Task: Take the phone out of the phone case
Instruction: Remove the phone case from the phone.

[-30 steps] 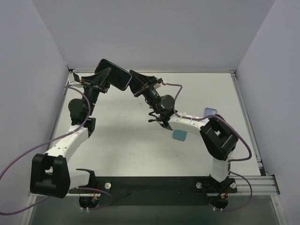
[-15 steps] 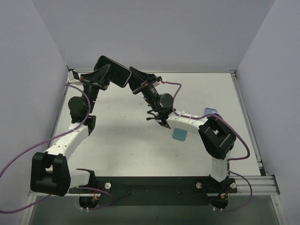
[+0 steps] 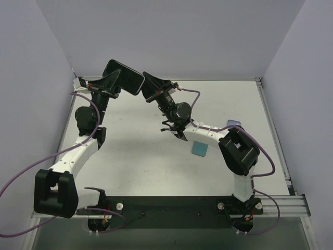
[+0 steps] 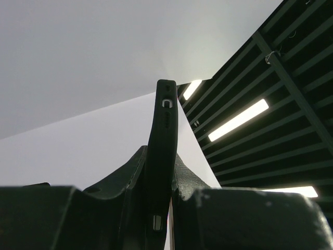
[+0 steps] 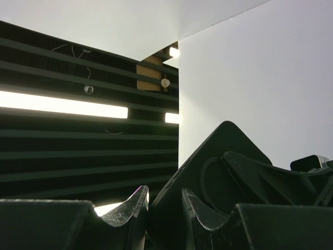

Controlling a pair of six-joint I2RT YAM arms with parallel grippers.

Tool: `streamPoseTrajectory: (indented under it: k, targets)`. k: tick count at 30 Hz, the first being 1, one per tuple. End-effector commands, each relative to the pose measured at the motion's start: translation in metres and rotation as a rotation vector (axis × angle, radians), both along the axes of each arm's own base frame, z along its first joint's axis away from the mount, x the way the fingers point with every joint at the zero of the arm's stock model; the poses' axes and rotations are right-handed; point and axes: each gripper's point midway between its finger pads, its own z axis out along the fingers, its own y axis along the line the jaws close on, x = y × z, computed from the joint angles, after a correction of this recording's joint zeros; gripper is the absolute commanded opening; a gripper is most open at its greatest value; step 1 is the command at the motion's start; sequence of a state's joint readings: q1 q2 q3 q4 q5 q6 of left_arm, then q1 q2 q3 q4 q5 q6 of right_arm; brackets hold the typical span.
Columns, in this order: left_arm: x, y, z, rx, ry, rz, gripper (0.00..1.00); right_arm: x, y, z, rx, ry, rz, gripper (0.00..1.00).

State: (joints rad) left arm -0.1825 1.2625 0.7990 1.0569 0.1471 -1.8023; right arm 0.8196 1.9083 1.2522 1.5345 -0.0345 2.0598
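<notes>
The phone case is a black, round-cornered slab with a port cut-out and a side button along its thin edge and a ring moulded into its back. What sits inside it cannot be made out. It hangs tilted in the air high above the table, left of centre. The left gripper is clamped on its left end and the right gripper pinches its right corner. A teal pad lies right of centre, and a small blue item lies near the right edge.
</notes>
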Motion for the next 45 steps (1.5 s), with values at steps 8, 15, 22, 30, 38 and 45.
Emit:
streamPoseTrajectory:
  k: [8,15,22,30,38,45]
  targets:
    - [-0.177,0.031,0.151,-0.386,-0.603,-0.38,0.0,-0.037,0.039,-0.029,-0.022,-0.085,0.195,0.0]
    - [-0.182,0.033,0.156,-0.393,-0.62,-0.386,0.0,-0.033,0.045,-0.027,-0.018,-0.108,0.201,0.0]
    - [-0.187,0.034,0.16,-0.398,-0.635,-0.391,0.0,-0.031,0.05,-0.033,-0.024,-0.106,0.213,0.0]
    - [-0.194,0.037,0.166,-0.405,-0.659,-0.395,0.0,-0.025,0.058,-0.04,-0.03,-0.109,0.224,0.0]
    - [-0.199,0.039,0.17,-0.41,-0.674,-0.395,0.0,-0.024,0.062,-0.045,-0.042,-0.114,0.231,0.0]
    - [-0.202,0.041,0.173,-0.416,-0.687,-0.397,0.0,-0.024,0.066,-0.052,-0.054,-0.11,0.238,0.0]
